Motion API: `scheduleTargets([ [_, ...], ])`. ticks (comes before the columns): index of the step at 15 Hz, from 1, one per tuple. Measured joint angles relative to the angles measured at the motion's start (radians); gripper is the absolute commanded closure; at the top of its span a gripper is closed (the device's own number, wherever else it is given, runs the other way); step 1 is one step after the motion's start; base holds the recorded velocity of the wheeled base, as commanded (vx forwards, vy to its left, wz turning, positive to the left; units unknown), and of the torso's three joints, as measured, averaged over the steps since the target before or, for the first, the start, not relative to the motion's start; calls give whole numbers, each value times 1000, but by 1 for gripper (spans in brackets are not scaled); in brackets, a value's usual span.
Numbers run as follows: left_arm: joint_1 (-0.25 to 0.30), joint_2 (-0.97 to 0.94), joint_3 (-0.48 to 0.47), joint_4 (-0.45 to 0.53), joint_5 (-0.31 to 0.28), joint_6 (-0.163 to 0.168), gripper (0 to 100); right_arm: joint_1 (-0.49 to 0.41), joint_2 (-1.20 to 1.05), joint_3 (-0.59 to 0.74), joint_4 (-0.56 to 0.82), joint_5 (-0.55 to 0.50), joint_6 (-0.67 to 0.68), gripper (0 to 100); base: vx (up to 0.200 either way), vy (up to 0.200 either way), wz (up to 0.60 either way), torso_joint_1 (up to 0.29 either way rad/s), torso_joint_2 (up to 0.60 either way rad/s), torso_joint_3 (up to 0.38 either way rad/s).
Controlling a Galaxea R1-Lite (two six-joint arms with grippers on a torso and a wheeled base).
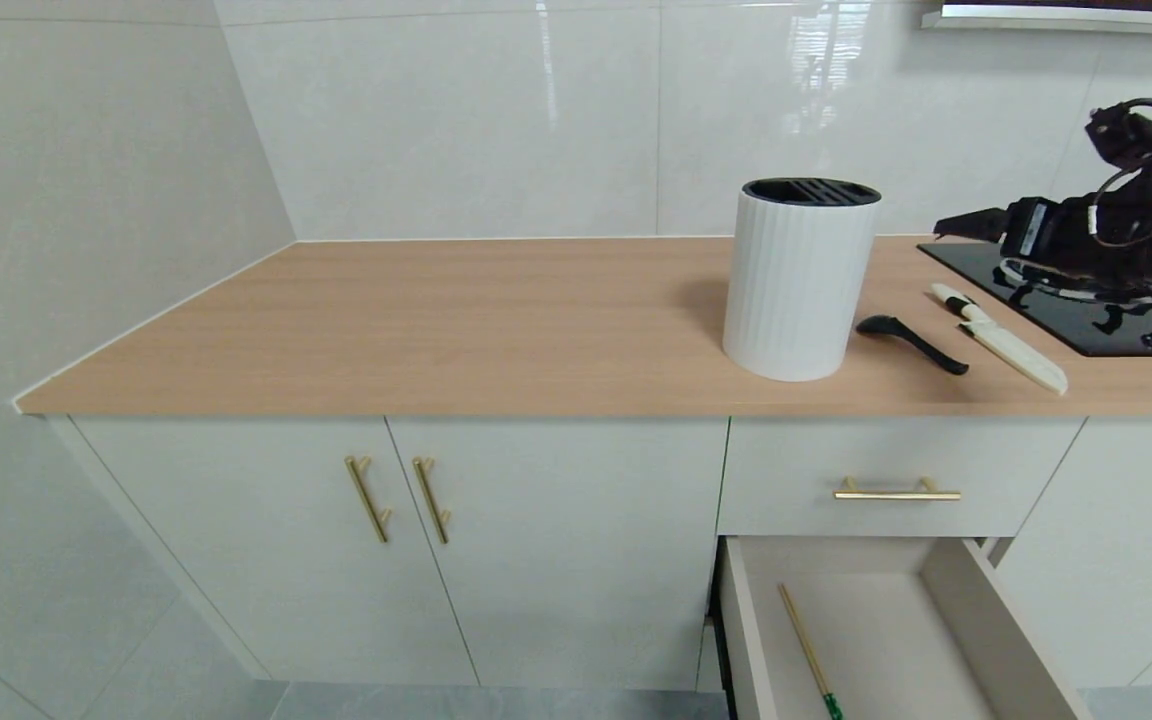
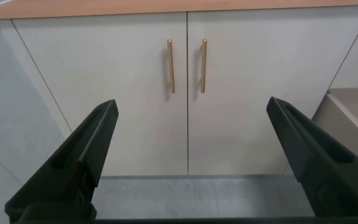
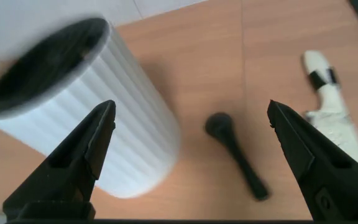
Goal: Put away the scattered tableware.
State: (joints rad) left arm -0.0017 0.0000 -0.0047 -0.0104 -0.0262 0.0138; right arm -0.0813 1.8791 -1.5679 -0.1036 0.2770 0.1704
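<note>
A black spoon [image 1: 911, 343] [image 3: 236, 155] and a white knife [image 1: 1001, 338] [image 3: 331, 109] lie on the wooden counter [image 1: 436, 320], just right of a white ribbed holder [image 1: 799, 282] [image 3: 73, 109] with a black slotted top. My right gripper [image 1: 956, 225] [image 3: 191, 109] hovers open above the spoon and knife, at the edge of the cooktop, with nothing between its fingers. My left gripper [image 2: 191, 106] is open and empty, low down in front of the cabinet doors [image 2: 185, 93]. A pair of chopsticks [image 1: 806, 650] lies in the open lower drawer [image 1: 986, 640].
A black cooktop [image 1: 1086, 320] is set into the counter at the far right. Tiled walls close off the back and left. The upper drawer [image 1: 896, 480] is closed, and the cabinet doors have gold handles [image 1: 396, 498]. The counter's left half is bare wood.
</note>
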Motion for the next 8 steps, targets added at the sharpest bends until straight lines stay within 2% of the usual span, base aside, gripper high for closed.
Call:
scheduleTargets([
  [2, 0, 0, 0, 0, 0, 0, 0, -10, 64, -123, 238, 0, -124, 0, 0, 0, 0, 0, 0, 0],
  [3, 0, 0, 0, 0, 0, 0, 0, -13, 99, -165, 283, -2, -168, 0, 0, 0, 0, 0, 0, 0],
  [8, 0, 0, 0, 0, 0, 0, 0, -18, 229, -216, 254, -7, -236, 0, 0, 0, 0, 0, 0, 0],
])
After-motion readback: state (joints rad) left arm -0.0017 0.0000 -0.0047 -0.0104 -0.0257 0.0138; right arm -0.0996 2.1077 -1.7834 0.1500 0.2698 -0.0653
